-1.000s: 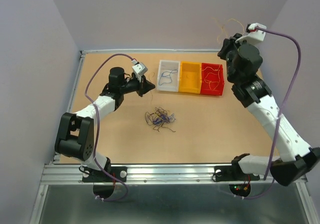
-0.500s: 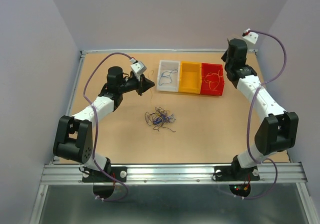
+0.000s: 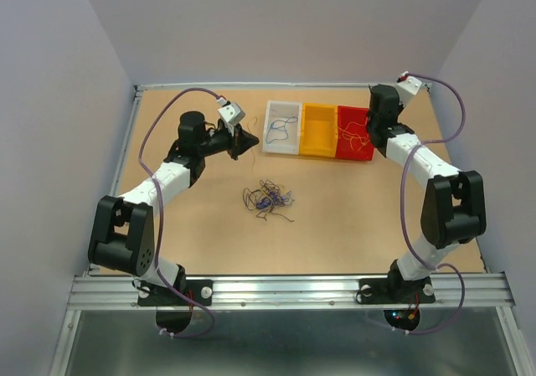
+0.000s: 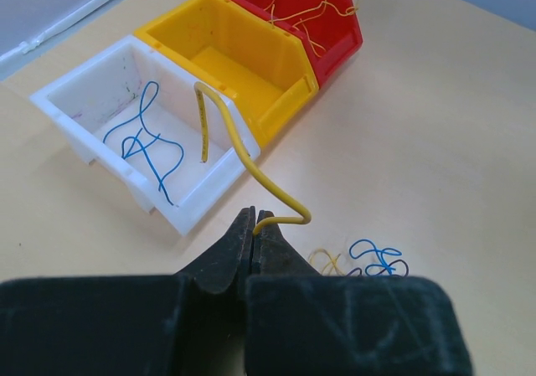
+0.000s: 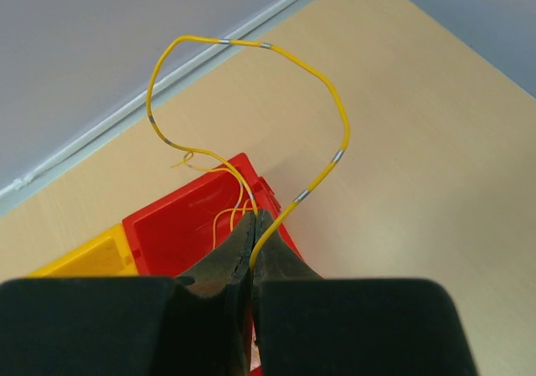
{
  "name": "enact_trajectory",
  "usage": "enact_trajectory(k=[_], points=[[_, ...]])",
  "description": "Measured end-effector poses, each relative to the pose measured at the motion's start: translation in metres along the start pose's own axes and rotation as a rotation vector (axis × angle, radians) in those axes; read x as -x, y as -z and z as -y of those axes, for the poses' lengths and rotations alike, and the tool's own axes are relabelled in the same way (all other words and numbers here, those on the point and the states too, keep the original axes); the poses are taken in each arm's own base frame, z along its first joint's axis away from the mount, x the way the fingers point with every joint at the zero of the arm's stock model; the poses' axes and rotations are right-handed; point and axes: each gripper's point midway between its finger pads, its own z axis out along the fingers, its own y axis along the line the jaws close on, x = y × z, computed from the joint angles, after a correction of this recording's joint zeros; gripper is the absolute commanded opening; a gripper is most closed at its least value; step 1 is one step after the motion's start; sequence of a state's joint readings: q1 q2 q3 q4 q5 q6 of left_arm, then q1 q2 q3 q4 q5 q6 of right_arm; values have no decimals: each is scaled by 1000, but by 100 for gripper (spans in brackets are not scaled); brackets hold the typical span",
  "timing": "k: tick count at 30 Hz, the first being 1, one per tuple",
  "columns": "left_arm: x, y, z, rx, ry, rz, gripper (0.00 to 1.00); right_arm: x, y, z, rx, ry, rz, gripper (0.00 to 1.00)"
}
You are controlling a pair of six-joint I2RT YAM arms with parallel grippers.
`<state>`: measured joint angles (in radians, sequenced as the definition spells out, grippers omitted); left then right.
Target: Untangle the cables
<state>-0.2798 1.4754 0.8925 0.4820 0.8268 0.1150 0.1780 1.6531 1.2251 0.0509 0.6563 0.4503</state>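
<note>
Cables (image 3: 268, 198): a loose knot of blue, black and yellow-orange strands mid-table in the top view, apart from both arms, with a few strands already in the bins at its 12 o'clock
Left strand: a yellow wire (image 4: 244, 147) caught at its kinked end, with the free end arching toward 11 o'clock beside the white bin
Right strand: a banded yellow wire (image 5: 344, 141) looping up to 12 o'clock and back down above the red bin
Left gripper (image 4: 254, 218): pressed together, pinching the yellow wire, at 11 o'clock from the knot
Right gripper (image 5: 254, 217): pressed together on the banded yellow wire, at 2 o'clock from the knot
White bin (image 4: 84, 70): holds curly blue strands
Yellow bin (image 4: 280, 112): we see nothing inside
Red bin (image 4: 339, 41): holds thin yellow-orange strands
Risk, left: we judge that letting go here would drop a yellow piece on the table, because its tip hangs left of the white bin
Risk, right: we judge the springy loop could hop over the red rim, or hook the strands beneath and drag them out as the arm lifts
</note>
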Motion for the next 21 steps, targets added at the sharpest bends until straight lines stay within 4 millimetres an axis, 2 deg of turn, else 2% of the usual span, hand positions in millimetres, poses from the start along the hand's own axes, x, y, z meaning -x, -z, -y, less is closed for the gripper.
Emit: enact_trajectory(k=[6,14,21], points=[[2,1,1,-1,-6,4,0,-17,-6,-2,-36,22,48,1],[3,1,2,-2,-14,6,0,-61,9,-21,-4,117,73,1],[4,0,4,-6,-20,8,0,-108,-8,-15,-17,193,15,1]])
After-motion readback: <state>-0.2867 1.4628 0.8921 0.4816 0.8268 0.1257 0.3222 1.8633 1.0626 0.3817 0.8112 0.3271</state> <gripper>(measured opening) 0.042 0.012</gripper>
